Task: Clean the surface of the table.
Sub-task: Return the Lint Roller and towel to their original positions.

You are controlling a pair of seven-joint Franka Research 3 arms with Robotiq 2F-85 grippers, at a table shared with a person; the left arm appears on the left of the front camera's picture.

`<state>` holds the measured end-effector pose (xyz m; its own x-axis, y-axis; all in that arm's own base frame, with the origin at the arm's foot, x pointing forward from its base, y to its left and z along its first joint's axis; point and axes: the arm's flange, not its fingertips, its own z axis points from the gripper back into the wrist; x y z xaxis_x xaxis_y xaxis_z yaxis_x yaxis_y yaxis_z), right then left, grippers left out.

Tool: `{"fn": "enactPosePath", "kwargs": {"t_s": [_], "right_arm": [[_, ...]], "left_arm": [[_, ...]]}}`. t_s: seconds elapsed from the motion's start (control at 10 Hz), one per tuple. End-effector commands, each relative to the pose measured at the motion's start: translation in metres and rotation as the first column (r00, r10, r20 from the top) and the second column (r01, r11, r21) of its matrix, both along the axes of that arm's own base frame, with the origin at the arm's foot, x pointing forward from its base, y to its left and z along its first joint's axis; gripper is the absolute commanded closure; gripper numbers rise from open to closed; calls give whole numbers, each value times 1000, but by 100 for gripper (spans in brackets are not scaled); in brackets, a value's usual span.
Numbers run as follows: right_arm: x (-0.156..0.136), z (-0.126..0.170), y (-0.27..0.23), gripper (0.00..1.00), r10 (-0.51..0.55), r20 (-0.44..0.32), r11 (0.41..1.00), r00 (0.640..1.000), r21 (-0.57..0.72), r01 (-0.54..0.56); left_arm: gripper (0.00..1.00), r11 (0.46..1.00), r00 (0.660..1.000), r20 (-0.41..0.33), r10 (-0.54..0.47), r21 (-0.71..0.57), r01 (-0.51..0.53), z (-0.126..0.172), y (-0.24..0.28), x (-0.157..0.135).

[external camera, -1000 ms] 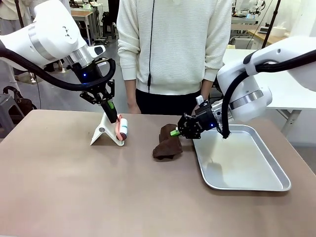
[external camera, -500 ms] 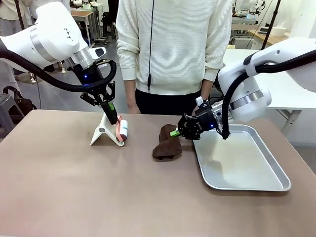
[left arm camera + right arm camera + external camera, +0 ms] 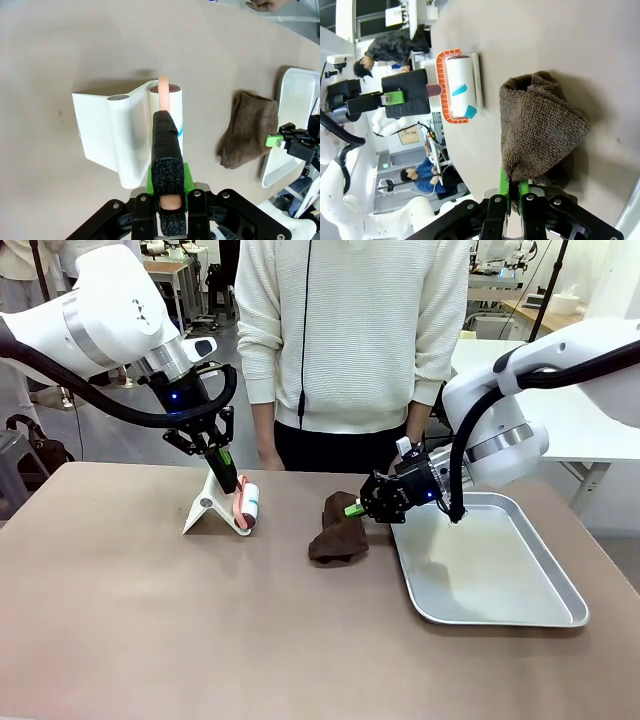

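Nothing moved, left fingers [image 3: 226,472] pinching lint roller [image 3: 246,503] handle, right fingers [image 3: 357,508] pinching brown cloth [image 3: 339,530], matte table [image 3: 200,620]

Bright, even light; soft shadows.

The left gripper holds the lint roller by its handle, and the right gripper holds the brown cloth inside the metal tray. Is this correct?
Not quite. The brown cloth lies on the table, beside the metal tray, not inside it; the front view shows this. The rest is right: the left gripper holds the lint roller by its handle, and the right gripper holds the cloth.
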<state>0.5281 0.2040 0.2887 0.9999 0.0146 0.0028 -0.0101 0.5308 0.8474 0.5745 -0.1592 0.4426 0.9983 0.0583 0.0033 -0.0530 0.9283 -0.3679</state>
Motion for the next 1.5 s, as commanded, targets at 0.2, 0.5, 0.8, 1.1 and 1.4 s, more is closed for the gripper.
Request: {"fn": "enactPosePath", "kwargs": {"t_s": [0.2,0.5,0.8,1.1,1.4], "right_arm": [[8,2,1,88,14,-34,1000,999,3,-14],[10,-1,-1,0,16,-65,1000,998,17,-15],[10,-1,-1,15,26,-69,1000,997,20,-24],[9,1,-1,0,24,-58,1000,998,5,-23],[2,10,-13,0,5,-16,1000,1000,-4,-5]], "left_arm": [[12,996,999,-17,28,85,-26,-6,3,-5],[0,996,999,-3,48,77,-48,-1,10,-5],[0,996,999,5,49,79,-49,4,18,-9],[0,998,1000,3,25,63,-25,13,30,-22],[0,1000,1000,23,-14,-18,14,36,54,-57]]}}
